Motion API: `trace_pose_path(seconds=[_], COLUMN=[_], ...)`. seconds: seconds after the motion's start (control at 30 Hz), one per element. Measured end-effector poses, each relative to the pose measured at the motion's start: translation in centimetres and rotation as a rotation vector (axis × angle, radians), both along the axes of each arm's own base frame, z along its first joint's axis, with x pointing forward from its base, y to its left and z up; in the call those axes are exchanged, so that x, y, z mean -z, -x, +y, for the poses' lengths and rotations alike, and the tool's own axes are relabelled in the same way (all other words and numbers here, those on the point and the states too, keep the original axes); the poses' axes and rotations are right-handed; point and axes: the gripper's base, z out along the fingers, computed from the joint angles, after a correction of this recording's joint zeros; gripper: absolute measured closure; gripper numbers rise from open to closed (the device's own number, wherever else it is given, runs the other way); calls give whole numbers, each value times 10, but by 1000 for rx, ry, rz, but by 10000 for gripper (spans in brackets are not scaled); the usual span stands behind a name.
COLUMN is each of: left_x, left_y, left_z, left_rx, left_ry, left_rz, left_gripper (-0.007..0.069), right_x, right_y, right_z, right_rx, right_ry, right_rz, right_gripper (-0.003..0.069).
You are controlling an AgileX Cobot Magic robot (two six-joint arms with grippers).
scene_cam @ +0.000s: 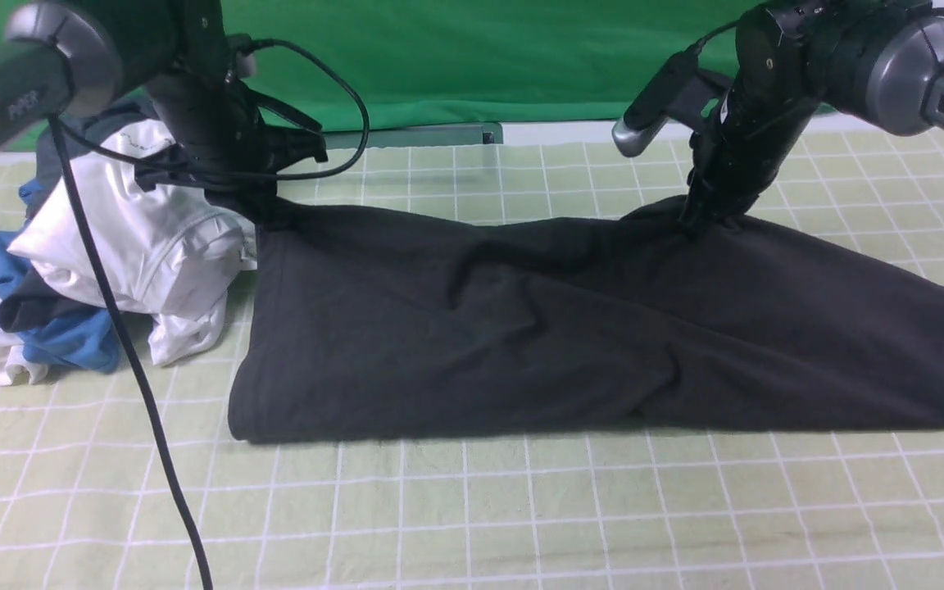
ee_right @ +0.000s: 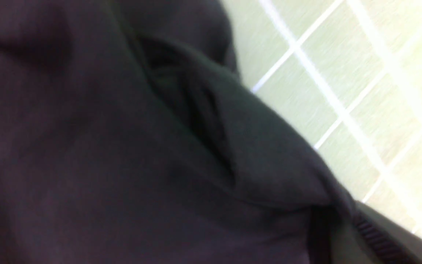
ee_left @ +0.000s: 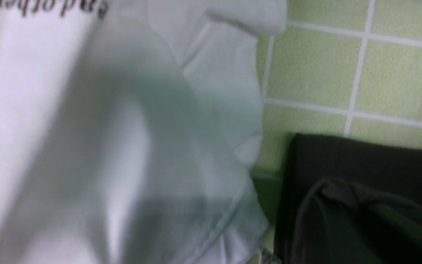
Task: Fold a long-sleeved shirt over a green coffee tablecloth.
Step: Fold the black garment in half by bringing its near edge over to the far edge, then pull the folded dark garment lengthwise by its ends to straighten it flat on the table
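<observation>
The long-sleeved shirt (scene_cam: pixel 570 328) lies as a wide black folded band across the green coffee tablecloth (scene_cam: pixel 472 508), its logo hidden. At the shirt's far left corner my left gripper (scene_cam: pixel 263 206) is shut on the cloth, which rises into it. In the left wrist view a pinched ridge of the shirt (ee_left: pixel 328 189) stands up beside the grid cloth (ee_left: pixel 313 69). Along the far edge my right gripper (scene_cam: pixel 703 220) is shut on a raised peak of the shirt. The right wrist view is mostly black fabric (ee_right: pixel 123 165), with one ribbed finger pad (ee_right: pixel 376 238) at its rim.
A heap of white (scene_cam: pixel 144 238), blue (scene_cam: pixel 70 340) and grey garments lies at the left, touching the shirt's left end; the white one (ee_left: pixel 104 128) is right beside my left gripper. A black cable (scene_cam: pixel 136 369) hangs across the front left. A bright green sheet (scene_cam: pixel 472 57) hangs behind.
</observation>
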Motion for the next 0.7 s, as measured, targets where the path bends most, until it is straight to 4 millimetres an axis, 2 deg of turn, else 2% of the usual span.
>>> trace_pose_path(seconds=[0.07, 0.17, 0.2, 0.3, 0.33, 0.37, 0.4, 0.43, 0.5, 0.57, 0.6, 0.63, 0.67, 0.7], left_x=[-1, -2, -2, -3, -3, -8, -10, -19, -31, -54, -67, -69, -74, -82], left_y=[-1, -1, -1, -2, -2, -2, -2, -2, -1, 3, 7, 7, 10, 15], left_z=[-1, -1, -1, 0, 0, 2, 3, 5, 6, 4, 0, -1, -4, -14], left_rx=[0, 1, 1, 2, 3, 6, 7, 10, 25, 81, 133, 139, 168, 242], left_ry=[9, 13, 13, 5, 2, -21, -26, -42, -50, -45, -26, -19, -6, 13], left_rz=[-10, -15, -15, -16, -14, -14, -18, -23, -30, -37, -37, -42, -35, -36], left_gripper=[559, 475, 469, 348, 334, 279, 273, 235, 212, 219, 266, 274, 314, 412], right_x=[-1, -4, -4, -12, -12, -21, -23, -33, -46, -70, -85, -87, -95, -113], right_y=[-2, -3, -3, -2, -2, -1, -1, 2, 5, 14, 22, 23, 28, 37], right_z=[1, 2, 2, 0, 0, -2, -2, -4, -6, -9, -12, -12, -13, -15], right_rx=[10, 53, 57, 109, 112, 130, 131, 162, 194, 232, 244, 245, 250, 255], right_ry=[-14, -43, -46, -51, -48, -34, -32, -29, -33, -46, -51, -54, -62, -90], right_rz=[-18, -37, -38, -15, -10, -3, -2, 7, 9, 11, 21, 16, 20, 3], right_gripper=[582, 468, 460, 344, 340, 322, 322, 325, 354, 468, 556, 566, 599, 636])
